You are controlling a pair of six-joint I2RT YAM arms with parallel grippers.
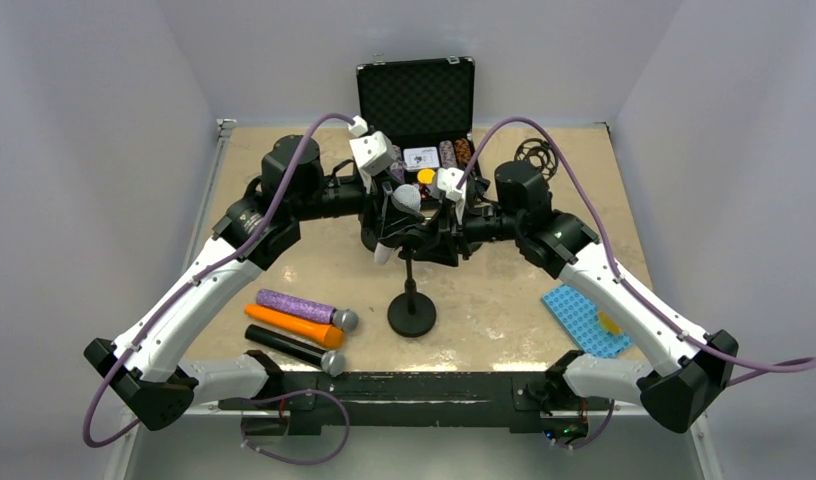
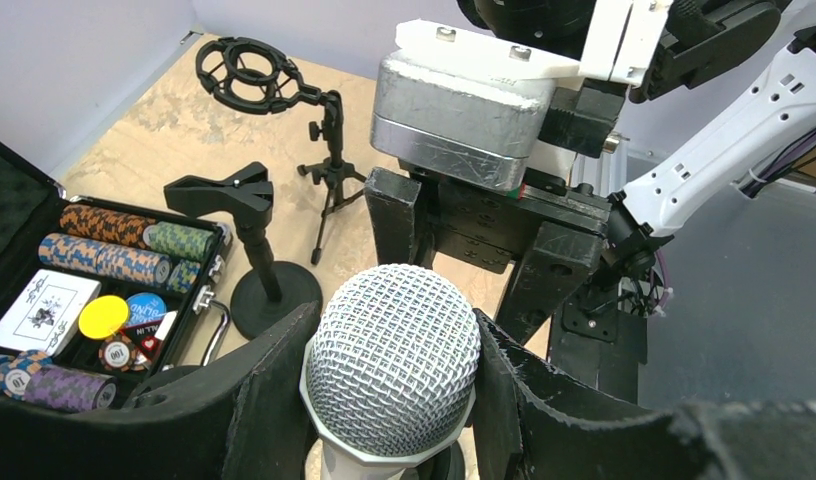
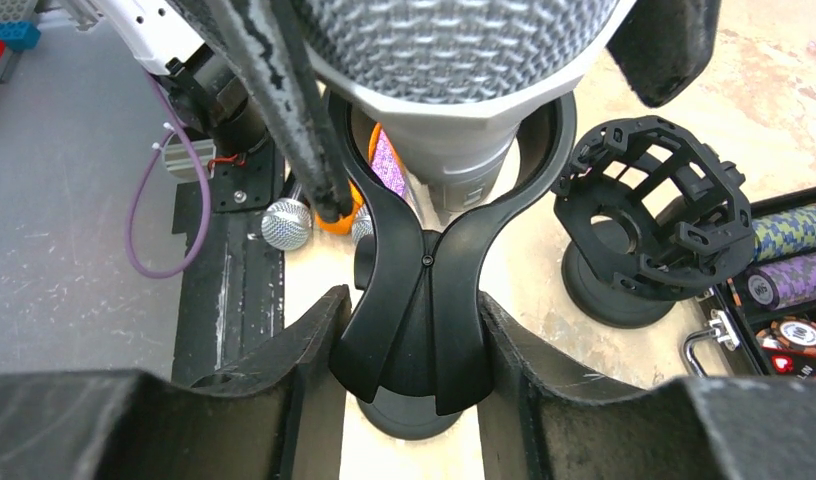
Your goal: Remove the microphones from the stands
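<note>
Found the microphone (image 2: 394,385) not yet off the stand (image 1: 412,315) at mid-table, between the two arms. Saw its grey body ringed by the two black arms of the clip (image 3: 422,255), with the mesh head tilted above the ring. Noted the left gripper (image 2: 394,325) drawn in around that head, one black finger (image 2: 259,400) on each side of the grille. Took this for a firm hold, though could not fully settle from the wrist view whether both pads pressed the mesh or merely lay against it. Saw the right gripper (image 3: 412,305) narrowed on the clip below the ring, with the fingers (image 3: 309,350) snug against both flanks of the black plastic. Judged the stand upright on its round base.

Counted three spare microphones lying side by side at the near left of the table: purple (image 1: 296,305), orange (image 1: 289,322) and black (image 1: 287,346). Noted a second stand (image 2: 252,245) with a clamp top just beside the open chip case (image 2: 34,215), and a shock mount (image 2: 252,72) on a small tripod behind it. Spotted a blue tray (image 1: 584,318) flat at the near right.
</note>
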